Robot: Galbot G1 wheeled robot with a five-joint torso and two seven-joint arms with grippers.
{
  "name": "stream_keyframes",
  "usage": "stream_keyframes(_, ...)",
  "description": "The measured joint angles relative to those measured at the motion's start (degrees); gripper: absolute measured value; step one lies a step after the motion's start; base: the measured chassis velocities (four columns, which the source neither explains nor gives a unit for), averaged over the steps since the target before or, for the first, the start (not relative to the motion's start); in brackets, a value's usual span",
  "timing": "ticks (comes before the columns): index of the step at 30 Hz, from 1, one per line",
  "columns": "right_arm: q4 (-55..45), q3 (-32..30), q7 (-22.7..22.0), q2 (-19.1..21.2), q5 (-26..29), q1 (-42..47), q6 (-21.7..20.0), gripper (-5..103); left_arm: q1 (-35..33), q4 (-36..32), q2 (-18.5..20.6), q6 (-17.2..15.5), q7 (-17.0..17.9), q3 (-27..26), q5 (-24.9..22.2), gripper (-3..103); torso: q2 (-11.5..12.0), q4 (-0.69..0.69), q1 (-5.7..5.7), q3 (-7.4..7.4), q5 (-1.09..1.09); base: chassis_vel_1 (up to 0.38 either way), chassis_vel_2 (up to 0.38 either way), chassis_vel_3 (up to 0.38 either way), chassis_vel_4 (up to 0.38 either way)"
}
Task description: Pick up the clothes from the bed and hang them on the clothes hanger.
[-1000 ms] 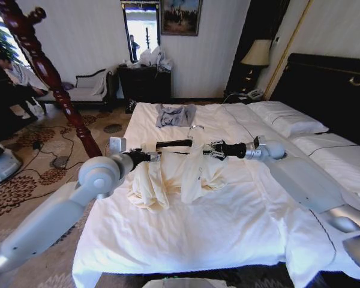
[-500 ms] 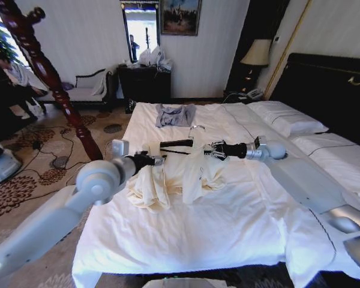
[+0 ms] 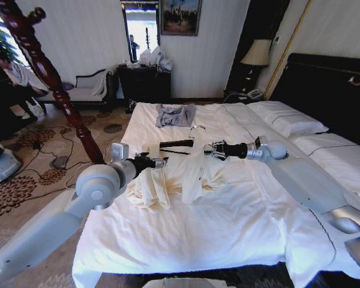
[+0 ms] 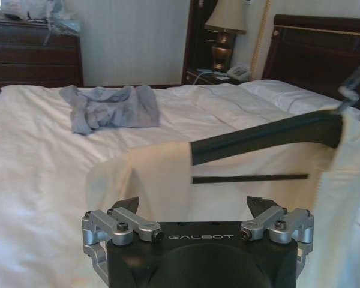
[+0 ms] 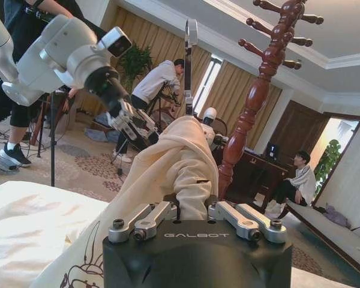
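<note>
Where the head view looks down on the bed [image 3: 228, 228], the cream clothes [image 3: 174, 177] are seen draped over the black hanger [image 3: 175, 144] and lifted above the white sheet, with the lower folds resting on it. The right end effector [image 3: 211, 149] is held at the right shoulder of the garment, clenched on the fabric. The left end effector [image 3: 161, 162] is placed at the left shoulder, just beside the hanger's free end. A grey-blue garment [image 3: 174, 114] is seen farther up the bed, well apart from the clothes, and a wooden stand [image 3: 48, 75] is seen at the left.

In the left wrist view, the left end effector [image 4: 194, 207] is shown released, its jaws spread wide with nothing between them. The hanger [image 4: 264, 137] and its thin lower bar are seen beyond it, tilted, with the clothes [image 4: 162, 180] hung over one end.

In the right wrist view, the right end effector [image 5: 192, 207] is shown grasping a bunched fold of the clothes [image 5: 174, 162]. The silver hook [image 5: 191, 57] is seen rising upright above the fabric, and the left end effector [image 5: 143, 129] is seen just beside it.
</note>
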State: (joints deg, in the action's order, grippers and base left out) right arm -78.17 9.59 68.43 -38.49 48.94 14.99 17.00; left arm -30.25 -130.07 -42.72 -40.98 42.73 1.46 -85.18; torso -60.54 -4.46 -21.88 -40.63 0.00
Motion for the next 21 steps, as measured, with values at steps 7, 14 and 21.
stream_keyframes(7, -0.04, 0.09, -0.06, -0.20, 0.02, -0.05, 0.00, 17, 1.14, 3.17, -1.70, 0.92, -1.37, 0.74, 2.21, 100, 0.00, 0.00, 0.00, 0.00, 0.00, 0.000, 0.000, 0.000, 0.000)
stream_keyframes(14, 0.13, 0.17, -0.11, -0.29, 0.01, 0.02, 0.02, 17, 1.62, 4.30, -2.60, 1.81, -4.45, 1.85, 5.56, 72, 0.00, 0.01, 0.00, 0.00, 0.00, 0.000, 0.000, 0.000, 0.000)
stream_keyframes(21, 0.17, 0.21, -0.10, -0.09, 0.03, -0.13, 0.05, 17, 1.72, 4.05, -2.90, 2.25, -5.53, 2.03, 6.20, 50, 0.00, 0.00, 0.00, 0.00, 0.00, 0.000, 0.000, 0.000, 0.000)
